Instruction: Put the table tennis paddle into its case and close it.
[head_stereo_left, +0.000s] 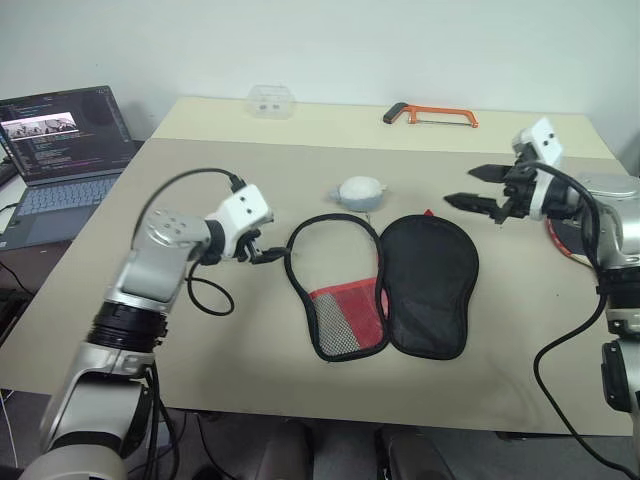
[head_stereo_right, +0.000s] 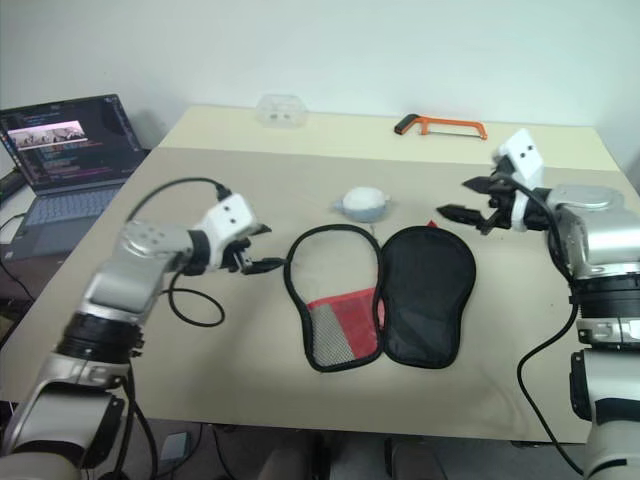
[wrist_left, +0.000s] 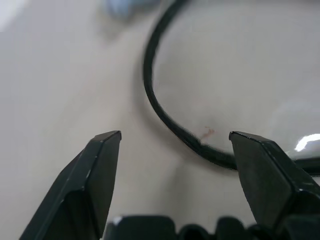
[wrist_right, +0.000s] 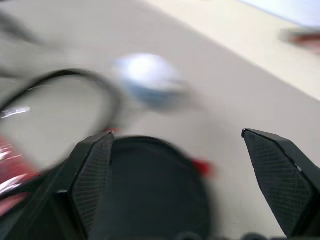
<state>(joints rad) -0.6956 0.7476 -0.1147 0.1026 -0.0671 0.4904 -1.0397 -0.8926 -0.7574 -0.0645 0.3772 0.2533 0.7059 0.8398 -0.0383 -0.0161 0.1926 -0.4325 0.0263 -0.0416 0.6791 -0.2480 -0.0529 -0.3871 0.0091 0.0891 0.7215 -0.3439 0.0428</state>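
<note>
The left hand (head_stereo_left: 268, 251) hovers over the bench (head_stereo_left: 200, 340) with its two black fingers spread apart and nothing between them. Its tips sit just beside the black piped rim of the case (head_stereo_left: 385, 290), on the case's left side; whether a tip touches the rim cannot be told. In the left wrist view the fingers (wrist_left: 102, 165) frame a curve of that black rim against the pale bench top.

The right hand (head_stereo_left: 478, 187) is raised above the bench to the upper right of the case, its fingers wide apart and empty, pointing toward the middle of the bench. In the right wrist view its fingers (wrist_right: 92, 170) stand on either side of the case's black half.

The case lies opened flat near the middle of the bench. Its right half is solid black; its left half shows a clear window ringed by the black rim, with a red lower part and a mesh pocket.

A small grey rounded pouch (head_stereo_left: 359, 192) rests just beyond the case's top edge. At the far edge lie an orange hacksaw (head_stereo_left: 431, 115) and a small clear plastic box (head_stereo_left: 271, 100). An open laptop (head_stereo_left: 60, 160) stands on a side surface to the left.
</note>
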